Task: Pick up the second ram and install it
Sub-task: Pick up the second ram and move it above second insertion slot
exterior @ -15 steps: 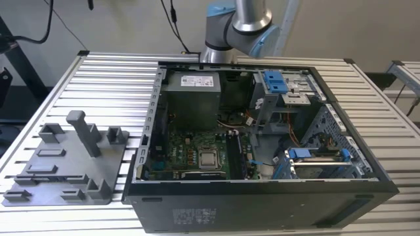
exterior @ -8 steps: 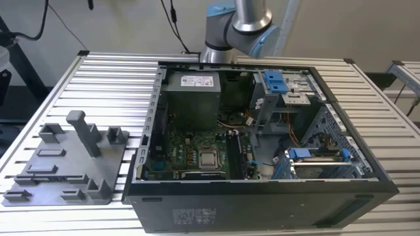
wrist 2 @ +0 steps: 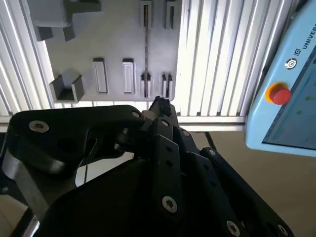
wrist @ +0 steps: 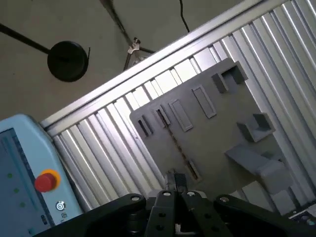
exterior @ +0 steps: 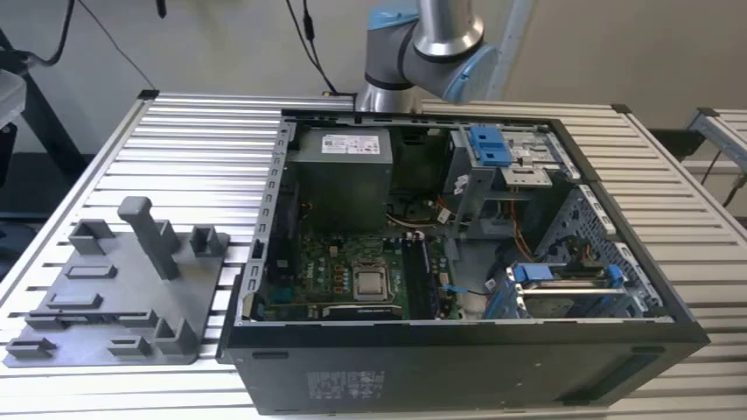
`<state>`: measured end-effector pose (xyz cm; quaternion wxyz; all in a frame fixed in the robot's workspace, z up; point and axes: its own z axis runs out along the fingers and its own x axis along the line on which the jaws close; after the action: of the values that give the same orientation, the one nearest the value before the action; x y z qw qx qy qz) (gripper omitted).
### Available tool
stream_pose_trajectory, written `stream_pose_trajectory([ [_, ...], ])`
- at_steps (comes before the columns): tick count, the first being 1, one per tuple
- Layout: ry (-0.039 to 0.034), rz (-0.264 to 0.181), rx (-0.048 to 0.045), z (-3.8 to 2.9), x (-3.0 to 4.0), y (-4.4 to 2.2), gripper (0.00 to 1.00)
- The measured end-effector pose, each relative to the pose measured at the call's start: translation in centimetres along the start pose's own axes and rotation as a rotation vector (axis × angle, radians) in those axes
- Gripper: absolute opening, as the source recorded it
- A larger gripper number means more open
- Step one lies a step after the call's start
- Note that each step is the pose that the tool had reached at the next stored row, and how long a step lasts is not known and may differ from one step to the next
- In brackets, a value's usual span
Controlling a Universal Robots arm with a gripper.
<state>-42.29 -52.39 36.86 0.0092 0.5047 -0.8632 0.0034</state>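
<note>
Second ram (wrist: 177, 145) stands on edge in a slot of the grey fixture (wrist: 219, 140). In both wrist views it's a thin dark line running straight out ahead of the gripper (wrist: 176, 181) tips and well below them. Tips look pressed together w/ nothing pinched.

My read: I'd spread them before any descent, keep the pads parallel to the board's flat faces, straddle it approx mid-length, clamp lightly, and lift straight up so it doesn't bind. Other slots lie just beside it, so little side margin.

Teach pendant (wrist: 29, 173) sits off to the gripper's side, past the table (wrist: 98, 143) edge. Open PC case (exterior: 467, 262) sits next to the fixture.
</note>
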Motion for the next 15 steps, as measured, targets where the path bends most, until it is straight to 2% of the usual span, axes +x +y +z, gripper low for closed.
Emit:
stream_pose_trajectory([
  [5, 0.0019, -0.087, 0.0026, 0.01, 0.0, 0.0, 0.11],
  [15, 0.0024, -0.19, 0.005, 0.18, -0.01, 0.0, 0.11],
])
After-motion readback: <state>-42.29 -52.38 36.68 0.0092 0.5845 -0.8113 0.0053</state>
